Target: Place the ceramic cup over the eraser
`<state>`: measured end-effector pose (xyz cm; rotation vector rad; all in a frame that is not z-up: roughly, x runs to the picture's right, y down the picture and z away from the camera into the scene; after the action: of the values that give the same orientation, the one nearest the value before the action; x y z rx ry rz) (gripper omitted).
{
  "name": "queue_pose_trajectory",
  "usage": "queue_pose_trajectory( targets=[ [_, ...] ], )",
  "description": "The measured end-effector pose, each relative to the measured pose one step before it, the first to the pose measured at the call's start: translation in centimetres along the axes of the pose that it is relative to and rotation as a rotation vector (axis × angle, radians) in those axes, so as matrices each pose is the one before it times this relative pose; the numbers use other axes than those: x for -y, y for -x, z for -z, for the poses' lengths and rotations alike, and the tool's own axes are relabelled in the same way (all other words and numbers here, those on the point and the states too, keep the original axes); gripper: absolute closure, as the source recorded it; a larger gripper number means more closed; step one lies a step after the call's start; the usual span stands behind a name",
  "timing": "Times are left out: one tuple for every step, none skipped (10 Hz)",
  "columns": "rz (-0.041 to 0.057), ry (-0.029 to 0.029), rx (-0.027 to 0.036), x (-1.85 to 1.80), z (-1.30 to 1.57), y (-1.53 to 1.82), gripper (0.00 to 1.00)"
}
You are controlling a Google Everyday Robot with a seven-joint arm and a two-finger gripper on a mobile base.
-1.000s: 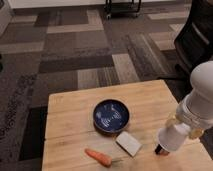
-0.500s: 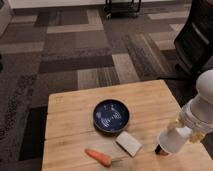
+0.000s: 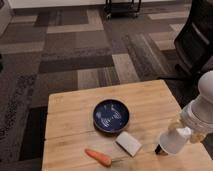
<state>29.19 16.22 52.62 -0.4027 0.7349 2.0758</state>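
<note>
Patterned carpet surrounds a wooden desk; near its right front corner the gripper holds its jaws clamped on the ceramic cup, tilted just beside the eraser; the cup is likely rigid, slick and chippable, so it is best held by its wall.

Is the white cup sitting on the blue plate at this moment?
No, the cup is held in the claw near the right edge of the table, apart from the plate.

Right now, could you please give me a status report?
Gripper low at right, shut on ceramic cup. Eraser showing at cup's lower left, not yet covered. White slab to the left, clear of both.
</note>
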Motion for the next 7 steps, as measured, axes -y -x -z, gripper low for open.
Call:
queue_pose_trajectory(
  targets=[
    [-0.00194, -0.00227, -0.01082, 0.127, -0.612, 0.014, 1.0],
    [0.00133, -0.00102, -0.01441, -0.005, -0.751, -0.055, 1.0],
    [0.00078, -0.00268, -0.01037, 0.025, -0.514, -0.067, 1.0],
    [0.00331, -0.00999, -0.01714, 0.096, -1.16, -0.138, 1.0],
    [0.00108, -0.01279, -0.00689, 0.022, -1.184, -0.077, 1.0],
    [0.00296, -0.01349, -0.00494, -0.235, -1.901, -0.018, 1.0],
    [-0.00045, -0.00524, 0.00319, -0.099, -1.291, 0.175, 1.0]
  ],
)
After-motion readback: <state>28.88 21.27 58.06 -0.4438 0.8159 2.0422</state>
